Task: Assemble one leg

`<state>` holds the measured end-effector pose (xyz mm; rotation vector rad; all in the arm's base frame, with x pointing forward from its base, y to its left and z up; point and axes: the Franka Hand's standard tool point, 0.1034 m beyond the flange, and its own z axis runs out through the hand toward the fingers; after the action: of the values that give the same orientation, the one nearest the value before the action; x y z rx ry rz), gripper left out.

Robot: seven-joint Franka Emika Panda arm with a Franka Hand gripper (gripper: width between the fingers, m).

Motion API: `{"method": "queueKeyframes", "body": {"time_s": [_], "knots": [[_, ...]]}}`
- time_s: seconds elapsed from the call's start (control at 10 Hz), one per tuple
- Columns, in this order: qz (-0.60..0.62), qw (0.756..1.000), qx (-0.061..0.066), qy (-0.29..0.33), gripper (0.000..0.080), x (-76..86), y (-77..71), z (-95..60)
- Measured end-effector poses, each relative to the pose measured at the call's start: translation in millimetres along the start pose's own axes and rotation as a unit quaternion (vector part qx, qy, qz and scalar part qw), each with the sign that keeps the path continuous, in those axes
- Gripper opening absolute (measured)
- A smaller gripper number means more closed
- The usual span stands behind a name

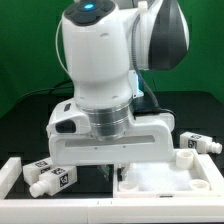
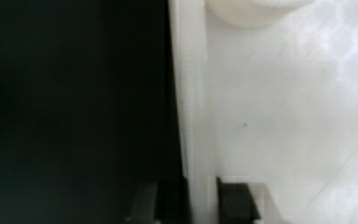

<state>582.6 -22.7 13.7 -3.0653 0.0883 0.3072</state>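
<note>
The white tabletop (image 1: pixel 165 182) lies at the front right in the exterior view. My gripper (image 1: pixel 113 168) is low over its left edge, with the fingers mostly hidden under the hand. In the wrist view the two dark fingers (image 2: pixel 243 202) stand on either side of the tabletop's edge (image 2: pixel 197 120), closed on it. A short white round post (image 1: pixel 185 158) stands on the tabletop near its left edge; its rounded end shows in the wrist view (image 2: pixel 256 10). Two tagged legs (image 1: pixel 48 178) lie at the exterior view's left, and another lies at the right.
A white raised rim (image 1: pixel 14 175) runs along the left and the front (image 1: pixel 60 207) of the black table. The arm's big white body (image 1: pixel 100 70) hides the middle of the scene. A green backdrop stands behind.
</note>
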Motion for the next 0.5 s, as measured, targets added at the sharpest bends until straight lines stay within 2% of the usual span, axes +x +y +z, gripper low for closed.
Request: {"method": "queueKeyframes", "body": {"time_s": [0.3,0.4,0.5], "knots": [[0.001,1.0,-0.001,-0.001,0.0055,-0.1,-0.4,1.0],[-0.001,1.0,-0.007,0.001,0.0055,2.7,-1.8,0.5],[-0.002,1.0,-0.008,0.005,0.0055,9.3,-1.9,-0.9]]}}
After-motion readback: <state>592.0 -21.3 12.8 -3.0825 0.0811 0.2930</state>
